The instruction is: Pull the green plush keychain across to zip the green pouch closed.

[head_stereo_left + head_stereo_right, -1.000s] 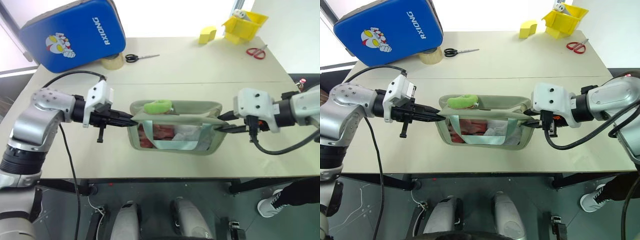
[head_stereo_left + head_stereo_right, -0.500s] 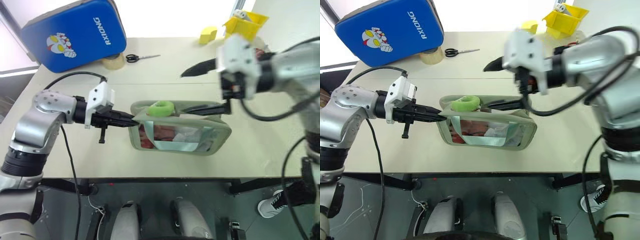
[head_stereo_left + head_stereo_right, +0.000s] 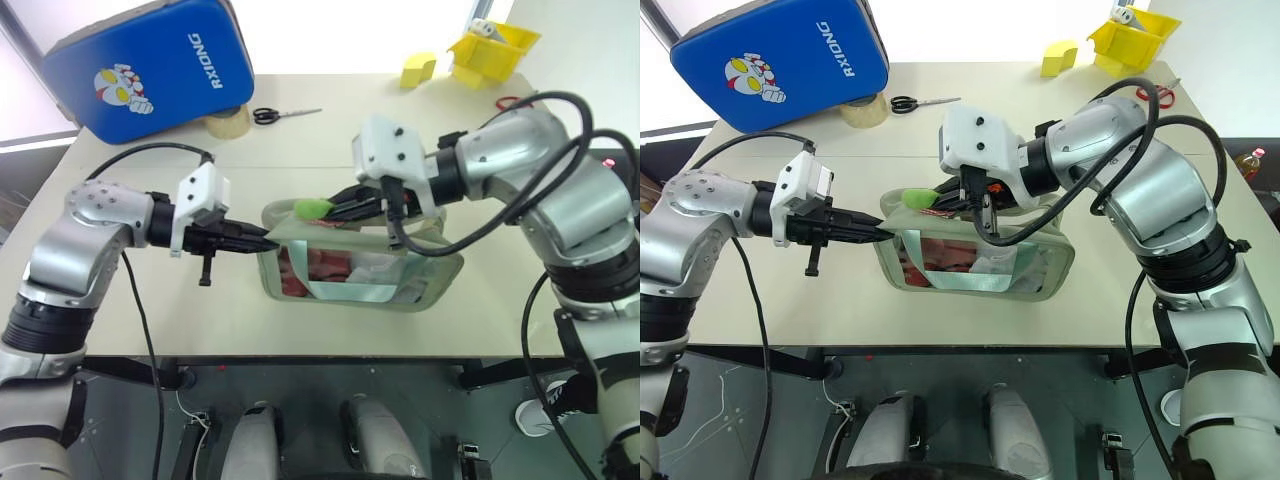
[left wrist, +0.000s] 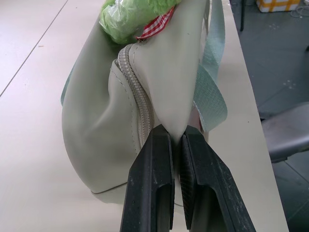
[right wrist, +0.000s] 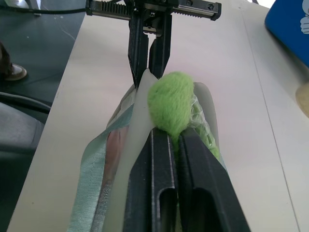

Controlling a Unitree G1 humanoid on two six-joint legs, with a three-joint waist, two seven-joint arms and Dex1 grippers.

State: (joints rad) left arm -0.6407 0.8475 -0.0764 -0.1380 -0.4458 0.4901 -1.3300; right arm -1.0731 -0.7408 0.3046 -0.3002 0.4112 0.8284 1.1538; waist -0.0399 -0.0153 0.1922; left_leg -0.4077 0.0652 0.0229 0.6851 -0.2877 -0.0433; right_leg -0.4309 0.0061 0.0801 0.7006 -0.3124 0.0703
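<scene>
In the middle of the frame, on the pale surface (image 3: 420, 130), the green pouch (image 3: 360, 270) is lying with its zipper edge turned toward the upper part of the picture. The left pincer (image 3: 262, 241) is pinching the pouch's left corner, probably to be holding the fabric against the coming pull. The right pincer (image 3: 338, 211) is squeezing the green plush keychain (image 3: 313, 208) at the pouch's upper left, so the zipper seems to be waiting for a pull toward the right side of the frame.
</scene>
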